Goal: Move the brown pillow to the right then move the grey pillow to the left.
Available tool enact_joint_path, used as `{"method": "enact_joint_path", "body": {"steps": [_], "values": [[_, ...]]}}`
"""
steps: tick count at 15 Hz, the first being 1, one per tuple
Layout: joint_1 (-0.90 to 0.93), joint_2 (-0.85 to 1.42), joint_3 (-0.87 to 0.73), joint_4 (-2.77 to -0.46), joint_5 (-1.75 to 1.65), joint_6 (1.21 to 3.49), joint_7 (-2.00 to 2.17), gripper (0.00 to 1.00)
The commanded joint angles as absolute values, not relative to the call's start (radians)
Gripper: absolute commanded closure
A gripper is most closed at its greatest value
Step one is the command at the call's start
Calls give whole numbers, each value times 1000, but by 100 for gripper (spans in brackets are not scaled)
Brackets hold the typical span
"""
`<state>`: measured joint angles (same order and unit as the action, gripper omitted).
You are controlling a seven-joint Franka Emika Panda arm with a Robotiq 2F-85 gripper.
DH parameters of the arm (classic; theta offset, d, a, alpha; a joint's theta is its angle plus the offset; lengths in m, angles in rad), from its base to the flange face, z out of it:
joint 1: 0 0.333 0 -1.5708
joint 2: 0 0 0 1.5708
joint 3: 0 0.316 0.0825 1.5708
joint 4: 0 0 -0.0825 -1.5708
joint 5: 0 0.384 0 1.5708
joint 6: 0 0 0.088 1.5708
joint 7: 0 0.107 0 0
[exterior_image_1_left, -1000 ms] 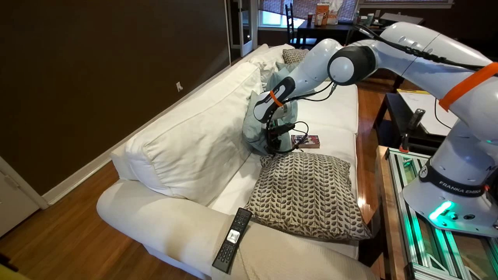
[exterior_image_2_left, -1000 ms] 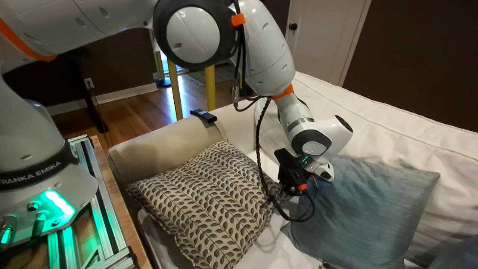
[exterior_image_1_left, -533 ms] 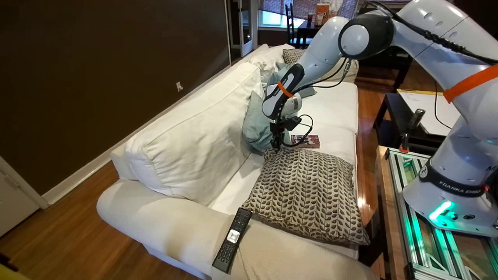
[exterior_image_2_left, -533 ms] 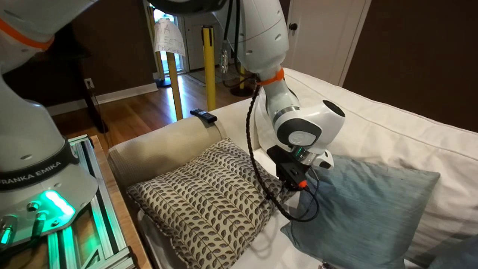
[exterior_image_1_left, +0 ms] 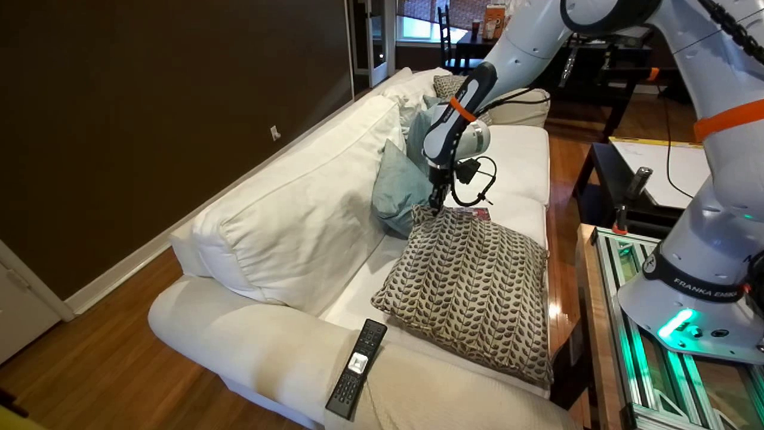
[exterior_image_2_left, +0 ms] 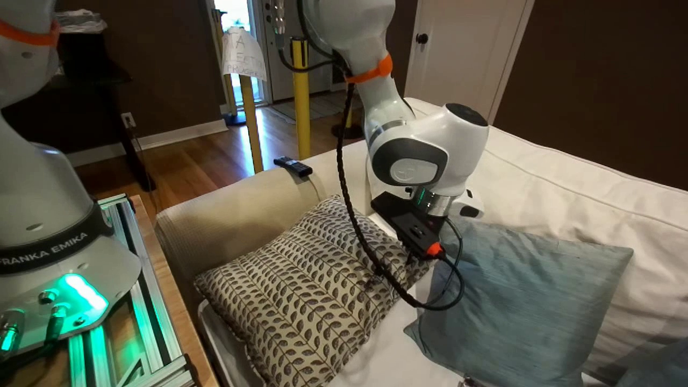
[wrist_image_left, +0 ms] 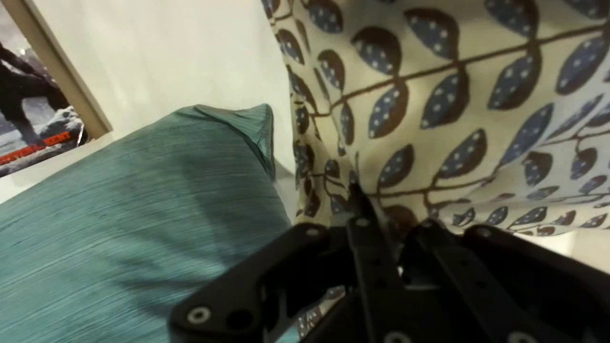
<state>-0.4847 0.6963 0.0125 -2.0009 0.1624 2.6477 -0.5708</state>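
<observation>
- Fingers (wrist_image_left: 369, 257) clench a corner of the brown pillow (exterior_image_1_left: 468, 292), its leaf-printed cloth creasing at their tips.
- We see that corner raised off the seat (exterior_image_1_left: 516, 164), on the side toward the sofa back (exterior_image_1_left: 298, 221); from the fingers, the rest of the pillow slopes down toward the armrest (exterior_image_1_left: 250, 343) and the robot's base (exterior_image_1_left: 686, 286).
- We find it nearly square, with no clear long axis; its leaf rows run roughly along the seat.
- Just beside the fingers, on the robot's right, the grey pillow (exterior_image_2_left: 537, 306) leans against the sofa back. We cannot tell whether the pillows touch.
- We judge this the first step, not yet done: the brown pillow needs to go right, away from the armrest, over what looks like a book (exterior_image_1_left: 482, 213), without dragging the grey one along.
</observation>
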Motion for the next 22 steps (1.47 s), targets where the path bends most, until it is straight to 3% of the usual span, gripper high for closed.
{"method": "enact_joint_path", "body": {"steps": [1, 8, 19, 22], "values": [[-530, 542, 38, -2113, 148, 2699, -656, 97], [-484, 385, -48, -2171, 97, 2704, -710, 97], [-406, 332, -269, -2102, -174, 2663, -530, 97], [-438, 320, -239, -2089, -136, 2715, -546, 97]]}}
